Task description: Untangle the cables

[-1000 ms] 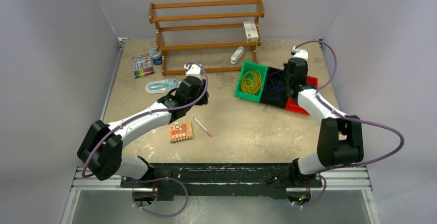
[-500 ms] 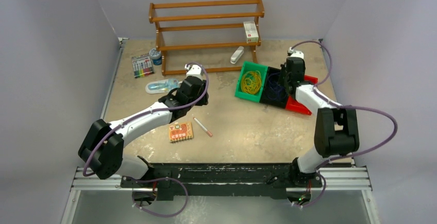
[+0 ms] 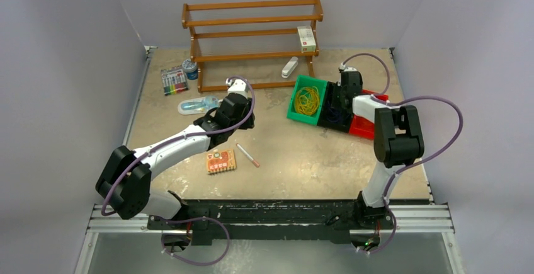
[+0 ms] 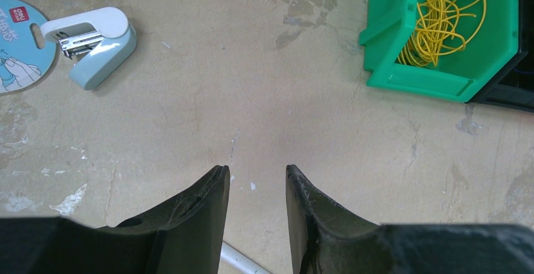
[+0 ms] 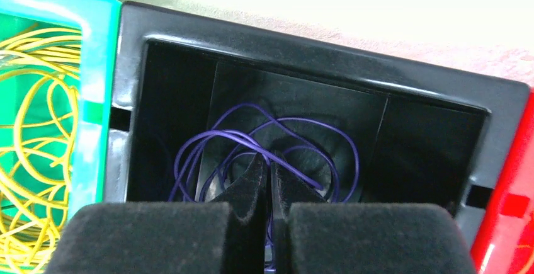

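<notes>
A yellow cable (image 3: 308, 101) lies coiled in the green bin (image 3: 297, 114); the left wrist view shows it too (image 4: 441, 16). A dark blue cable (image 5: 217, 135) loops inside the black bin (image 5: 315, 53). My right gripper (image 5: 267, 160) reaches down into that bin, shut, with a blue strand running between its fingers. The red bin (image 3: 364, 126) sits beside the black one, half hidden by the right arm, and I cannot see what it contains. My left gripper (image 4: 257, 172) hangs open over bare table left of the green bin, holding nothing.
A wooden rack (image 3: 252, 34) stands at the back with a small box (image 3: 306, 38) on it. A pale blue stapler (image 4: 94, 41), a marker pack (image 3: 174, 80) and a tin (image 3: 189, 68) lie back left. An orange packet (image 3: 221, 160) and a pen (image 3: 247, 154) lie near the left arm.
The right arm has folded its elbow inward and its gripper has moved down, and slightly left, into the black bin. The left arm has not moved.
</notes>
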Controlling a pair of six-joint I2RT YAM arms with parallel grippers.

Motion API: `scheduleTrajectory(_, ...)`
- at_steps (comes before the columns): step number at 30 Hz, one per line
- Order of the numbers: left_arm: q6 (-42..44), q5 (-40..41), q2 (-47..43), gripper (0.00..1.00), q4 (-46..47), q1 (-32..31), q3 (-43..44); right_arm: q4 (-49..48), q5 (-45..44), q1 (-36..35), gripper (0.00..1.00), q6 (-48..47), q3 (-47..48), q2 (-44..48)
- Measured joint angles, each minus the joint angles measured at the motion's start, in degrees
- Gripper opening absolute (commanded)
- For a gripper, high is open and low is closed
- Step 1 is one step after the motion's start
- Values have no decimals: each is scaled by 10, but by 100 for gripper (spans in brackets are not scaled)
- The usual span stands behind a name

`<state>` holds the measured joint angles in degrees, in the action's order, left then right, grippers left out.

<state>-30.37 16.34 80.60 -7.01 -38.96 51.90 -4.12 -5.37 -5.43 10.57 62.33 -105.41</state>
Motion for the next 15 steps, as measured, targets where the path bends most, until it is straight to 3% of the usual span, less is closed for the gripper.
scheduleTrajectory(5, 0, 1, 0, 38, 0, 0, 0, 1, 5, 0, 3, -5, 11, -22)
scheduleTrajectory(15, 0, 4, 0, 38, 0, 0, 0, 13, 19, 0, 19, -13, 15, -19)
